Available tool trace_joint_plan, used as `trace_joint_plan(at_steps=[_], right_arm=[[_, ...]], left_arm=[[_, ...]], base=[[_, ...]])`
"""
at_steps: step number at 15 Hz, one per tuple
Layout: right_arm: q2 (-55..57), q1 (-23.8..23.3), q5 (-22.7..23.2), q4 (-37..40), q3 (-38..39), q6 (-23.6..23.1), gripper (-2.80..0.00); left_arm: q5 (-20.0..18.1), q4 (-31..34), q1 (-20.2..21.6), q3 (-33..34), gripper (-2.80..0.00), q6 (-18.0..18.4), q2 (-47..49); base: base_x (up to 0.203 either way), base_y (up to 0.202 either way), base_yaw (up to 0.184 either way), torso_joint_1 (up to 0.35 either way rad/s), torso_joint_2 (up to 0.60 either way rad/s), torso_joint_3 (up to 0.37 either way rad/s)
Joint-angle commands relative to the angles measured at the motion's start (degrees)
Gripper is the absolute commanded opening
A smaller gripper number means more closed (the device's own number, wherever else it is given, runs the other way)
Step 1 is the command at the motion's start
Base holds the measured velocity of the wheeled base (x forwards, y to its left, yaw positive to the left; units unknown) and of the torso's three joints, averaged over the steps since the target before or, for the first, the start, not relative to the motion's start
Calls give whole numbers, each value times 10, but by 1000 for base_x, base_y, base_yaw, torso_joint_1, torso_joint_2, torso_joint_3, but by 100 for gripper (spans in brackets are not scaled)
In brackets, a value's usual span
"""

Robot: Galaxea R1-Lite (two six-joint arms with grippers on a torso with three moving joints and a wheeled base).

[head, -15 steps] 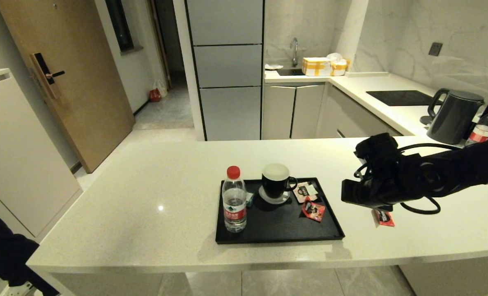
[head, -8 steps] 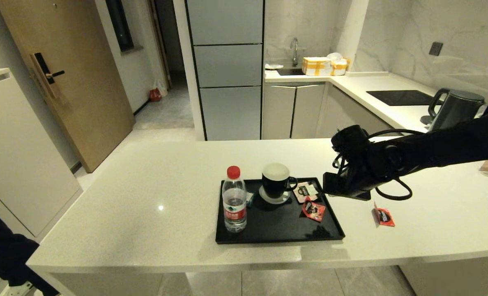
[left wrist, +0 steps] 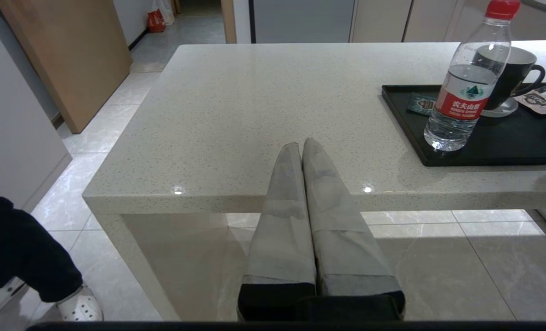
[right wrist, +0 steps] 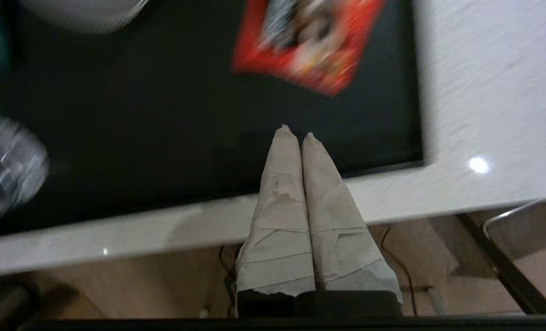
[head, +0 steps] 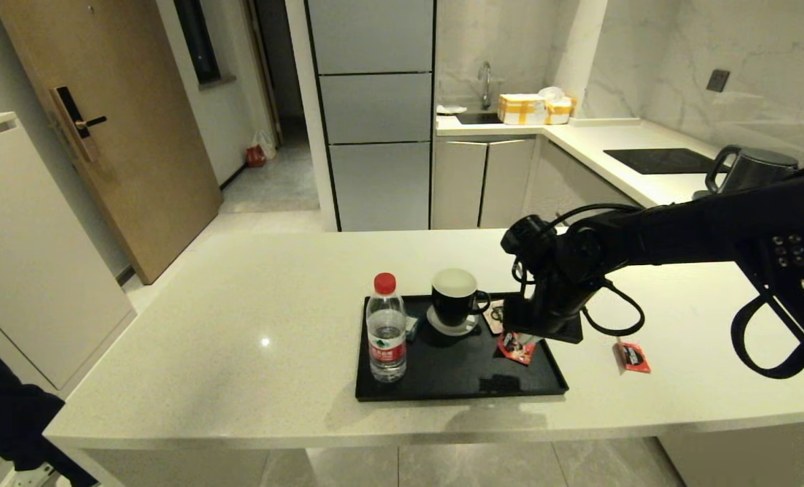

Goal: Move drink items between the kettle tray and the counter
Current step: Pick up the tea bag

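The clear water bottle [head: 386,331] with a red cap stands upright at the left end of the black tray [head: 456,394]. It also shows in the left wrist view as the bottle [left wrist: 461,92] on the tray [left wrist: 484,158]. One red sachet [head: 514,348] lies on the tray's right part, and the other sachet [head: 632,356] lies on the counter [head: 239,325] to the tray's right. My right gripper [right wrist: 296,133] is shut and empty. It hovers over the tray [right wrist: 162,138] just short of the red sachet [right wrist: 307,41]. My left gripper [left wrist: 300,143] is shut and parked off the counter's front left.
A black mug [head: 455,297] on a coaster stands mid-tray, with a pale pink packet [head: 493,314] beside it and a teal packet [head: 411,327] behind the bottle. A dark kettle [head: 747,169] and a cooktop [head: 659,160] sit on the back right counter.
My right arm has swung left, from above the sachet on the counter to over the tray's right part. That sachet stayed where it lay. The left arm has not moved.
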Motion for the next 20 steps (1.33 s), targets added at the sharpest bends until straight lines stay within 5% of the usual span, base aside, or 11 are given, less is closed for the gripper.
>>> trace_joint_plan(at_steps=[1,2,3,4,6,20], right_arm=[[29,16,-4,12,-28,13,-280],[50,18,-11,15,-52,16,-280],[68,18,-28,16,-66,21,-37],[81,18,-55,11,-72,26,0],[93,21,-97,-5,-82,29,0],[125,32,-157,-33,-91,53,0]], left_arm=[[0,0,0,7,-280,0,-1],[0,0,0,7,-280,0,-1],[0,0,0,7,-280,0,-1],[0,0,0,7,-280,0,-1],[0,0,0,7,-280,0,-1],[0,0,0,7,-280,0,-1]], base=[[0,0,0,0,0,0],[0,0,0,0,0,0],[0,0,0,0,0,0],[0,0,0,0,0,0],[0,0,0,0,0,0],[0,0,0,0,0,0]])
